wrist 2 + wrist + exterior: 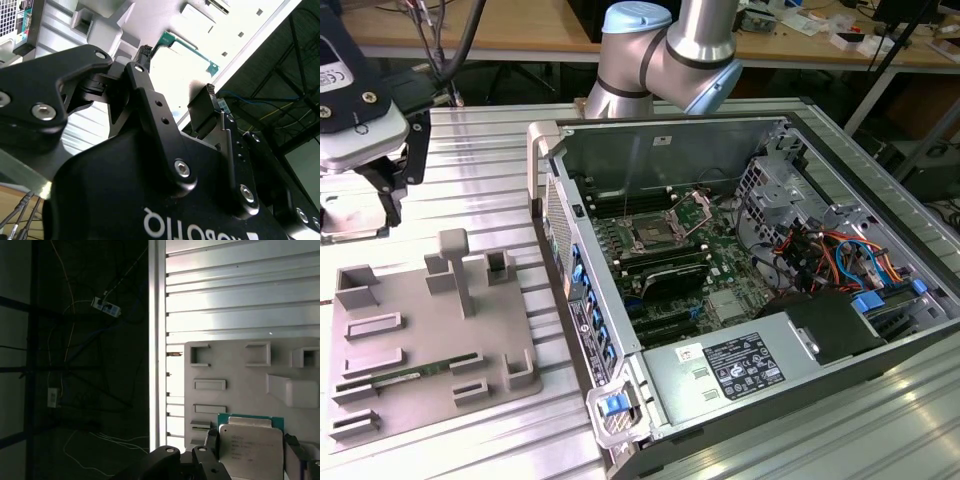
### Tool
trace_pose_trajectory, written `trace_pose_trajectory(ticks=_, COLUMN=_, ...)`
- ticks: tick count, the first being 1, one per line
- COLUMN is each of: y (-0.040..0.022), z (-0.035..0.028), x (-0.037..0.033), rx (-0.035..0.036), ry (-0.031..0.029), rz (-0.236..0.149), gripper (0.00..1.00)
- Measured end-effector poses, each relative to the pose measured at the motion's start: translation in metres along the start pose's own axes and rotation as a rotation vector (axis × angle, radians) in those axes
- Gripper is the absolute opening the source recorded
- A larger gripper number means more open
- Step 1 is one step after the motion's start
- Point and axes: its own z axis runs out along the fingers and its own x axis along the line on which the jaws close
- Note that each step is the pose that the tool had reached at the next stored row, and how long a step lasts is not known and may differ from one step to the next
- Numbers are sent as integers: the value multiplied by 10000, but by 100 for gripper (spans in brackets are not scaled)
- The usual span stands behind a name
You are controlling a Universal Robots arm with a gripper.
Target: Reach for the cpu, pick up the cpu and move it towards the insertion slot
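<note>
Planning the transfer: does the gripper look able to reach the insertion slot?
Probably yes: the case lies open, the insertion slot faces up uncovered; the gripper holds the cpu outside.

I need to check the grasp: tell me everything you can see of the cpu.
The cpu is a thin flat square with a pale silvery metal face bearing small print, and a green board showing at its edge. Dark fingers of the gripper clamp two opposite sides, holding it clear of the grey fixture plate, face toward the first wrist camera.
</note>
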Motion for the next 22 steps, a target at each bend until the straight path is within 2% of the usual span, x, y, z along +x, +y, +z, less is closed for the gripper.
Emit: trace_pose_trajectory(ticks=22, y=-1, z=0, x=-97, rx=0, ry=1, rz=0, gripper=55)
